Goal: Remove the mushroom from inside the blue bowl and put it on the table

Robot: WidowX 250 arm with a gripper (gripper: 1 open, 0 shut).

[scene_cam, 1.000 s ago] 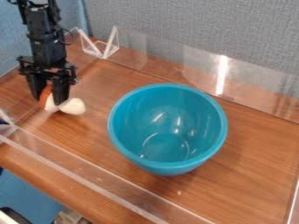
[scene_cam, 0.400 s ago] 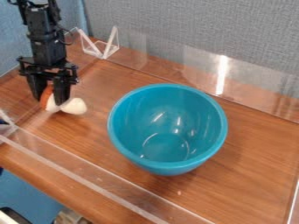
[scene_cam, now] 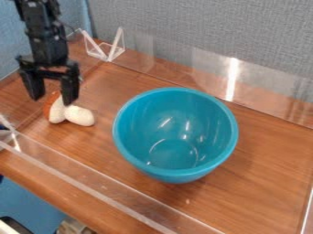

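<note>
Bench [scene_cam: 263, 174]: brown wood-grain top with a reddish tone, glossy enough to show pale reflections. Low clear acrylic walls [scene_cam: 73, 169] edge it on the near side and along the back; the rear panels catch the light and read as bright streaks. Behind the bench stands a grey-blue textured wall [scene_cam: 221, 27]. A small clear triangular stand [scene_cam: 108, 44] sits at the rear left, close to the back wall.

Bowl [scene_cam: 175, 133]: 1 large, deep, round bowl in glossy teal-blue, upright, right of centre. Its inside shows only highlights and a faint ring at the bottom.

Mushroom [scene_cam: 70, 112]: 1 small toy, lying on its side on the bench surface, well left of the bowl and apart from it. The cream stem points right; the orange-brown cap faces left.

Tool [scene_cam: 50, 90]: black, pointing straight down at the left of the bench, directly above and slightly behind the mushroom. Its 2 fingers [scene_cam: 71, 87] stand wide apart and hold nothing; a gap shows between the fingertips and the toy.
</note>
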